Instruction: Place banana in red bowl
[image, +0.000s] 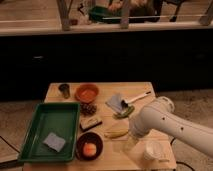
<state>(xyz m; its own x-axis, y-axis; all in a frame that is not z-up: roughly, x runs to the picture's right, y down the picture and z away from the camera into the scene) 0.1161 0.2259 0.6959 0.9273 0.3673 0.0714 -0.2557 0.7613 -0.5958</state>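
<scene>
The gripper (129, 144), spread wide and empty, hangs just beside the banana (116, 133) lying on the table (107, 90); the red bowl (87, 92) sits well apart

No text, label, brand, number or sign can be read anywhere. The green tray (30, 145) at near left, the red bowl (87, 92) at the far side, the banana (116, 133) and the white arm (170, 125) at right carry no legible marks. The gripper (131, 144), low over the table (135, 90) just right of the banana, shows none either.
</scene>
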